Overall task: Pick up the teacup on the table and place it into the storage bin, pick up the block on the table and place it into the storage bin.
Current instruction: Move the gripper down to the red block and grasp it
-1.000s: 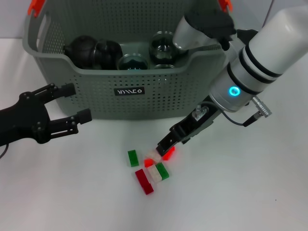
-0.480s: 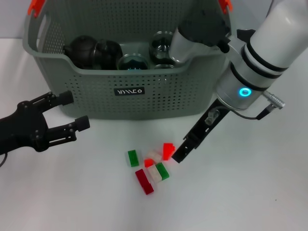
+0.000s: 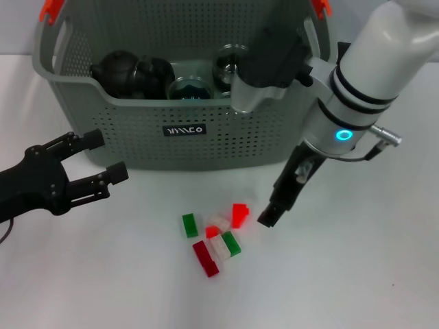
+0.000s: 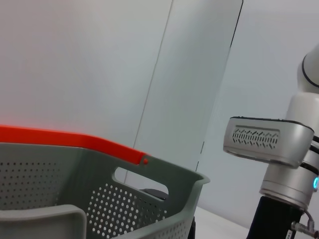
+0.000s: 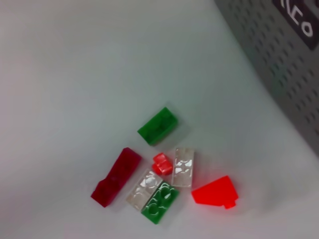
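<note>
- Hovering over the white desk [image 3: 357, 274] at the far left, the left pincer [image 3: 103, 159] has its fingers spread wide and holds nothing; it sits just in front of the storage bin's near-left corner, away from the blocks.
- The storage bin [image 3: 206, 147] stands at the back of the desk, with dark teaware and glass pieces already inside; no teacup shows on the desk, so I judge the block step is the one in hand.
- The blocks lie in a loose cluster in front of the bin: a green block [image 3: 189, 225], a dark red long block [image 3: 205, 258], clear and green pieces touching one another, and a bright red block [image 3: 239, 214] at the cluster's right edge.
- The right pincer [image 3: 271, 214] hangs just beside that bright red block; whether its fingers are wide or narrow I cannot tell.
- To do this well, it should probably straddle the outlying bright red block alone, descend straight, and close without nudging the neighbours.
</note>
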Motion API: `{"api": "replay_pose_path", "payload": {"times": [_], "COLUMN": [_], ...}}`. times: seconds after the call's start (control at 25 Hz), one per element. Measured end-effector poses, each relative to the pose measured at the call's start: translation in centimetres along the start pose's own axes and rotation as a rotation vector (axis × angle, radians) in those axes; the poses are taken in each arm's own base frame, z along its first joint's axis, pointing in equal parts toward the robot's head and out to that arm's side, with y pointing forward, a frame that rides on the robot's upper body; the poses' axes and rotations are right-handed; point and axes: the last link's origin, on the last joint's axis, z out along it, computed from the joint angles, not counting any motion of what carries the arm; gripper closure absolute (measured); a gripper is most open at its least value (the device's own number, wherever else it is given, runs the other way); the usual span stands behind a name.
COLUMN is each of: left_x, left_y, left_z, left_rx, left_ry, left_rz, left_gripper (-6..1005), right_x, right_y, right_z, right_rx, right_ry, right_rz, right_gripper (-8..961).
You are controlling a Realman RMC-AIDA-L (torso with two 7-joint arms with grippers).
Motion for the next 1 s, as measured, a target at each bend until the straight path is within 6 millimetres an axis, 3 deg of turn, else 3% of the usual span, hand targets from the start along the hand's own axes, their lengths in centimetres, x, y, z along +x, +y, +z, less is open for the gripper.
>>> {"api": "replay_pose_path", "payload": {"times": [0.64,1.0], "left_x": [-0.1,-0.2], "left_y": [-0.2,-0.3], "left_z": [0.2,0.5], "left_rx": [0.008,0.011], "left_ry": [0.000,0.003], "left_rz": [-0.019,-0.031], "left_gripper": [122,122], "right_x": [-1.7,-2.7], "right_y": [1.1,1.9], "right_z": [1.3,1.8], "right_rx": [0.084,0.079], "right_ry": [0.023,-0.014], "right_rz": [-0.206,-0.234], "right_gripper": [147,148]}}
